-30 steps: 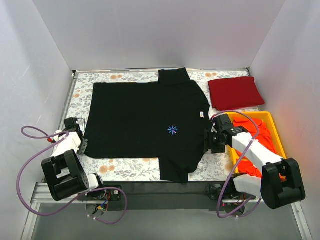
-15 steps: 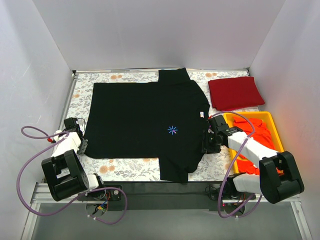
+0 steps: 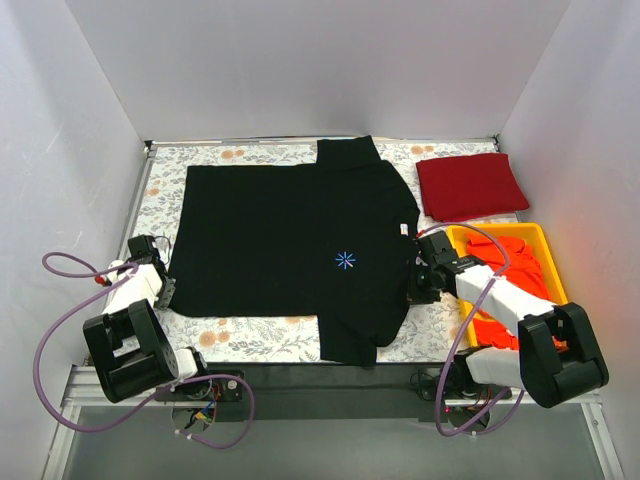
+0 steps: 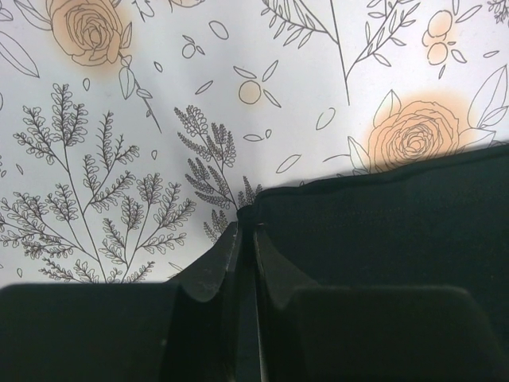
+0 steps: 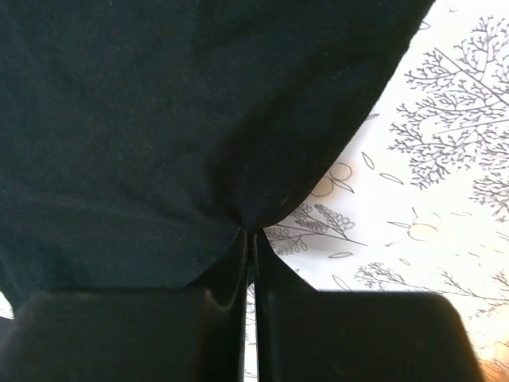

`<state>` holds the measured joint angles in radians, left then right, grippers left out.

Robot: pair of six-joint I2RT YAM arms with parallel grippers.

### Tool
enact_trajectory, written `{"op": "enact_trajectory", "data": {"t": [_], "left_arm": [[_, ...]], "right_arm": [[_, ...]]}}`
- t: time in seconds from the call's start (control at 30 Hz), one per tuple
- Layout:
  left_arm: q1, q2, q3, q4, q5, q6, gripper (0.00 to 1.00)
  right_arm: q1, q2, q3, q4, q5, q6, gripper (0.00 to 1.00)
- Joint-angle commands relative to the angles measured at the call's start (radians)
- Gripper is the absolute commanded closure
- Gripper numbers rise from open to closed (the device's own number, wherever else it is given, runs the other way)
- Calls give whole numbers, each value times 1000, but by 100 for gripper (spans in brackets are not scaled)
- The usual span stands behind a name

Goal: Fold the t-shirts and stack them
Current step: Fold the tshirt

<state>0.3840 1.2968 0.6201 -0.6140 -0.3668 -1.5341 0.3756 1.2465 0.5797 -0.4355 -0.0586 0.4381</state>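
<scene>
Black t-shirt [image 3: 290,250] pinched at both ends, first fold about to start

Top view: it's flat on the floral cover [image 3: 255,337], left gripper [image 3: 165,290] at the near hem corner, right gripper [image 3: 415,285] at the shoulder edge. Left wrist: jaws clenched on that corner. Right wrist: jaws shut on puckered cloth. Next, I reckon: lift both together, fold over evenly.

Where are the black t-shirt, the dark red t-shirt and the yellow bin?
black t-shirt [image 3: 290,240]: top external view, middle of its spread front.
dark red t-shirt [image 3: 470,185]: top external view, middle of the folded cloth.
yellow bin [image 3: 520,229]: top external view, far rim.
</scene>
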Motion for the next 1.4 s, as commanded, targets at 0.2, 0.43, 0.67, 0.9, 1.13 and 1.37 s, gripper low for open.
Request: {"op": "enact_trajectory", "data": {"t": [0.2,0.43,0.67,0.9,1.13,1.37], "left_arm": [[-4,-125,16,-99,-81,-44,99],[-4,-90,93,-136,-89,-47,99],[-4,31,257,-144,-57,-15,99],[-8,145,360,-104,28,14,98],[-45,265,447,-67,71,29,99],[-73,329,498,-66,46,31,98]], "right_arm": [[-3,-93,72,-184,98,-110,99],[-35,-33,247,-265,114,-197,99],[-60,117,450,-299,106,-268,99],[-93,223,577,-301,111,-302,99],[-109,309,615,-290,100,-312,99],[-124,347,594,-258,91,-311,99]]}}
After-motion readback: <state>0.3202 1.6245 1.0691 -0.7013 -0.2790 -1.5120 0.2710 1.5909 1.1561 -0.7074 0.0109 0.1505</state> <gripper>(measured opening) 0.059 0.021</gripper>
